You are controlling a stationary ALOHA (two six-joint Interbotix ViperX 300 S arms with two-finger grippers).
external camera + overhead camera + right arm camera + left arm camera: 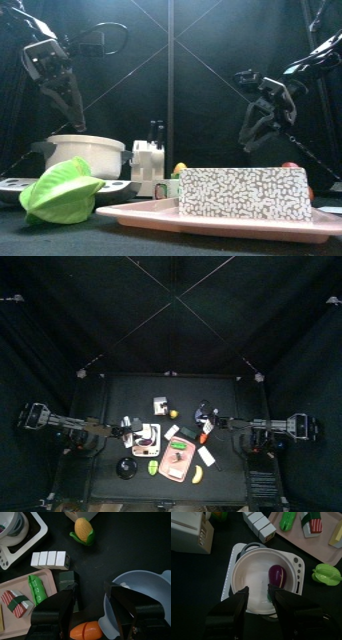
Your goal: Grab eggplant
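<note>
Left wrist view: eggplant (276,576) lies inside white bowl (251,567), glossy, probably a light, hard, slippery toy. Best pinched across its plump middle. Left end effector (256,598) hovers above, jaws spread wide, empty; right end effector (92,602) likewise parted, holding nothing.

The black table (134,391) carries a white toy stove (238,553), pink tray (147,213) — corn (82,530), green star fruit too.

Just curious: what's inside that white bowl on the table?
A purple eggplant lies inside the white bowl. The left tool hides part of the bowl's floor.
</note>
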